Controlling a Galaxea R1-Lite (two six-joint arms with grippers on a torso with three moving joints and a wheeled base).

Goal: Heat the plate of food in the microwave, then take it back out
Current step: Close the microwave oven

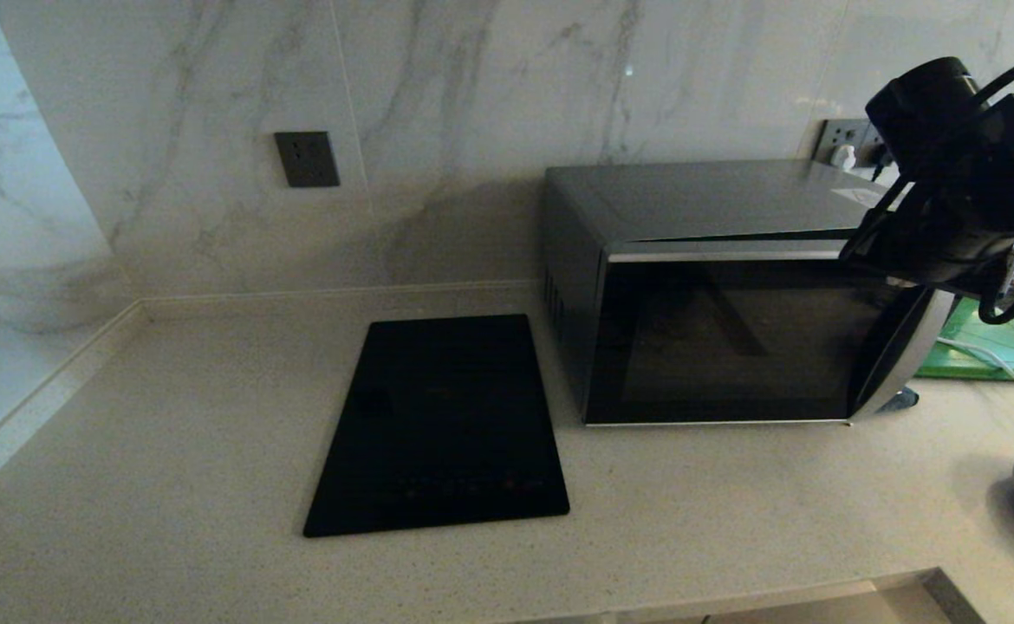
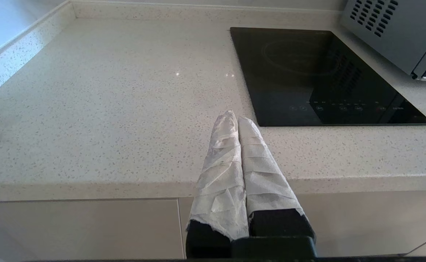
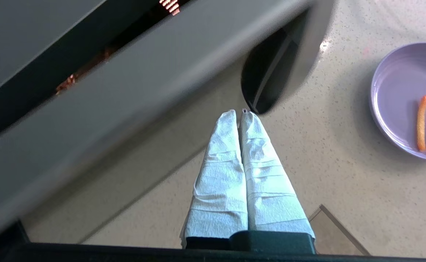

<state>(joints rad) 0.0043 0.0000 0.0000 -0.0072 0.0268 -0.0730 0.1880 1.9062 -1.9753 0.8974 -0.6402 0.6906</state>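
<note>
pale speckled tabletop (image 1: 169, 433): plate of food (image 3: 409, 102) sits right of the microwave (image 1: 715, 338), whose door seems barely ajar. right gripper (image 3: 239, 114), fingers pressed together and empty, is by the handle (image 1: 901, 355); next, swing the door open. left gripper (image 2: 235, 120) parked, closed.

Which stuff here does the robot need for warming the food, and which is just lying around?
Needed: big black-and-silver microwave; small lilac plastic plate of fries; shut right gripper.
Lying about: flat black glass cooktop; flat green board; parked left gripper.
</note>
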